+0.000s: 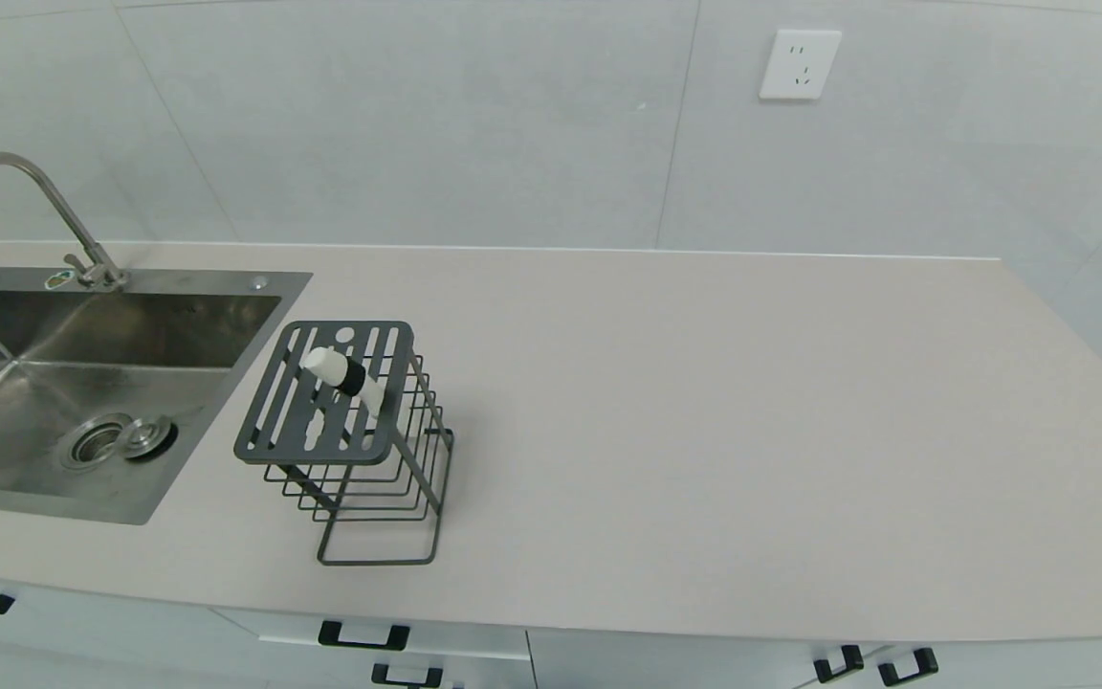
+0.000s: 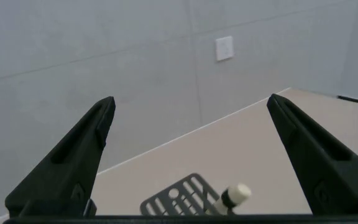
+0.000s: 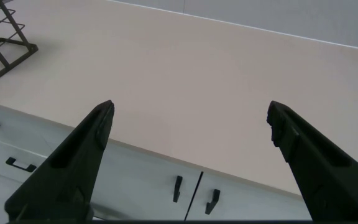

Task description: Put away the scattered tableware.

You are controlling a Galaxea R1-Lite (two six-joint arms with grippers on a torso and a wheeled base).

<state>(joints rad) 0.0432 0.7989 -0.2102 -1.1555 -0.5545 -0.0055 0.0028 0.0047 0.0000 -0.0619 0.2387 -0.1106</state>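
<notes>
White-handled utensil (image 1: 336, 368), possibly a knife, stands in a slot of the wire rack (image 1: 323, 450) on the countertop (image 1: 704, 431). Judged light, rigid and smooth; grasp below the black collar. Left gripper (image 2: 190, 102) and right gripper (image 3: 190, 107) are spread wide, holding nothing.

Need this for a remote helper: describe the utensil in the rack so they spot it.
Find the steel sink at the counter's left end; beside it stands a dark wire rack. Through its slotted top pokes the utensil handle, white with a black band against the dark wire.
</notes>
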